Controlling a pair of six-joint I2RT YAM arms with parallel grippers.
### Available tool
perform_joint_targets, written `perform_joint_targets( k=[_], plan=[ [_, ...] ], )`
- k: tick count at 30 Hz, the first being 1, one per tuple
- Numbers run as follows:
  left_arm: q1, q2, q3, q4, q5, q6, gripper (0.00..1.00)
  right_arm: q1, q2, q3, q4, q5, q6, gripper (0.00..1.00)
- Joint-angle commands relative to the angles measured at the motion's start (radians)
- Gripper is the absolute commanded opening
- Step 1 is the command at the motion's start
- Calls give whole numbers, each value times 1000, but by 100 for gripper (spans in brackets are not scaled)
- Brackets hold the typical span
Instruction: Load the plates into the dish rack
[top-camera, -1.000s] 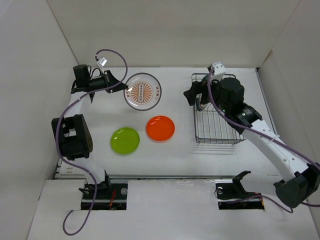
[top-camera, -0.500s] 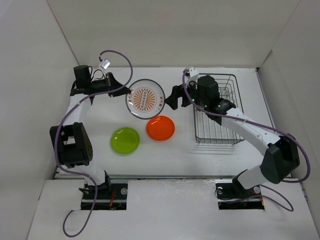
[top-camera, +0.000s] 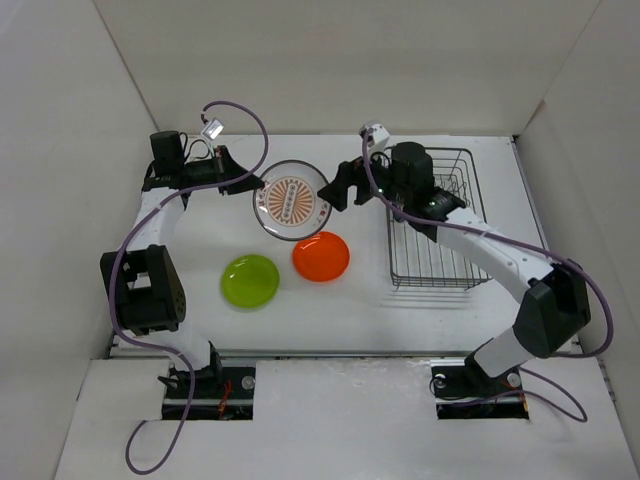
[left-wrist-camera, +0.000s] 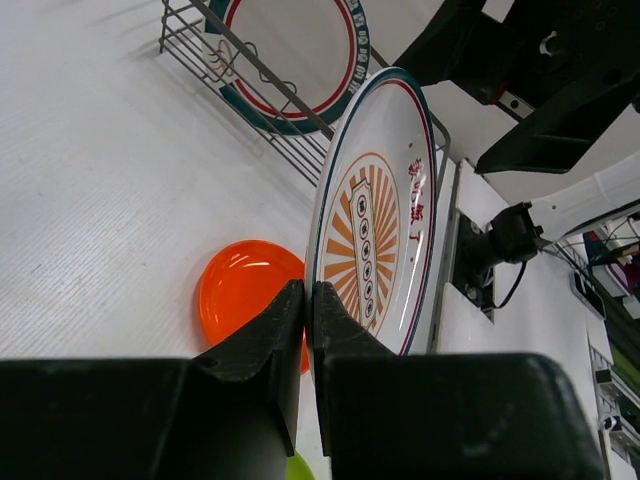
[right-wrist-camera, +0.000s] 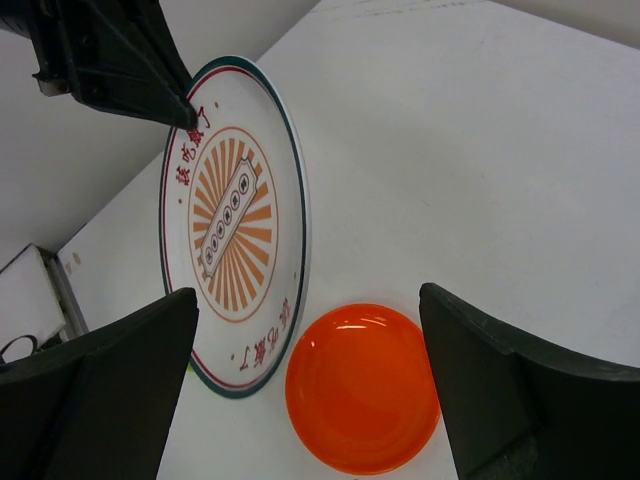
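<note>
My left gripper is shut on the near rim of the white sunburst plate and holds it tilted above the table; the left wrist view shows the jaws pinching the plate. My right gripper is open, just right of that plate, with the plate's rim between its fingers. The sunburst plate stands just right of centre in that view. The orange plate and the lime green plate lie flat on the table. The black dish rack stands at the right. A green-rimmed white plate stands in the rack.
White walls close in the table on the left, back and right. The right arm stretches across the rack's back-left part. The orange plate lies right below the right gripper.
My right arm has swung left from the rack to the sunburst plate's right edge. My left gripper has carried the plate slightly right and toward the front.
</note>
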Motion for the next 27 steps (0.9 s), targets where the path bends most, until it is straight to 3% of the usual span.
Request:
perform_joint_targets(
  k=[1,3,7,9,11,15,16,17,18,19,21,27],
  plan=[
    [-7,-47,20,16,89,11,0,19,64,78,59,-69,17,95],
    [-7,-47,20,16,100,11,0,42,92,110,68,-95,27,94],
    [-7,-47,20,16,100,20,0,51,152,132,114,-184,70,74],
    [-7,-47,20,16,100,20,0,51,163,142,114,-193,71,35],
    [-7,-47,20,16,86,20,0,51,163,133,114,-184,80,6],
    [-7,-47,20,16,4,20,0,51,105,112,114,-158,80,0],
    [-7,-47,20,16,-12,10,6,51,88,95,114,-149,80,0],
    [-7,-47,20,16,-12,9,42,36,68,78,103,-132,80,0],
    [-7,-38,20,16,-26,9,67,25,25,78,83,-118,80,0],
    [-7,-38,20,5,-35,9,99,-1,2,78,60,-74,66,0],
    [-7,-38,20,5,-47,26,100,-29,-70,87,-44,1,17,0],
    [-7,-60,-8,-6,-154,49,100,-129,-166,243,-392,500,-67,0]
  ],
)
